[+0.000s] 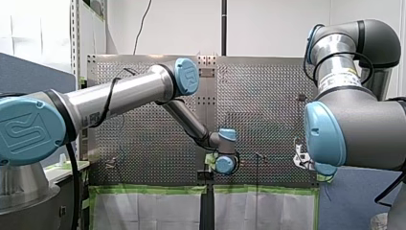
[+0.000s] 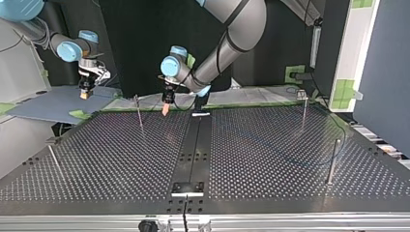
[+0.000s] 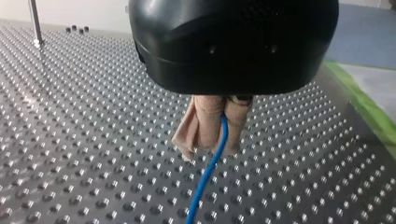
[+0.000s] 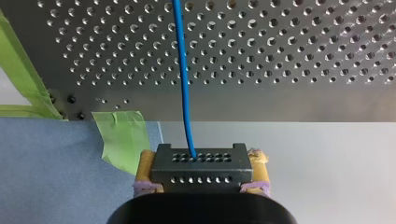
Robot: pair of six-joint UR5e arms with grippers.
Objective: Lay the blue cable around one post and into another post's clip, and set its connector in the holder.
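**Cable held at two points, routing not yet begun**

My left gripper [image 3: 210,148] has its beige pads closed on the thin blue cable [image 3: 207,173], pinching it partway along its length just above the perforated metal worktop [image 2: 270,159]. From the pinch the cable hangs down and runs off over the studded surface. This grip looks meant for steering: holding the cable low and close to the worktop lets the arm guide the slack around a post.

My right gripper [image 4: 201,164] is clamped on the black perforated connector block [image 4: 201,176], with its tan pads on the block's two sides. The cable comes out of the block's face and runs straight ahead onto the worktop. In the top view this gripper hangs beyond the worktop's far-left corner, above a blue-grey mat [image 2: 53,107]. That probably keeps the cable drawn out and the connector clear of the posts.

Thin upright metal posts stand about the worktop. The one nearest my left gripper [image 2: 139,112] is just beside it (I cannot make out any clip on a post). A black plate [image 2: 188,187] lies at the near edge, and I cannot tell whether it is the holder. The cable touches no post that I can see, so every step seems to remain.
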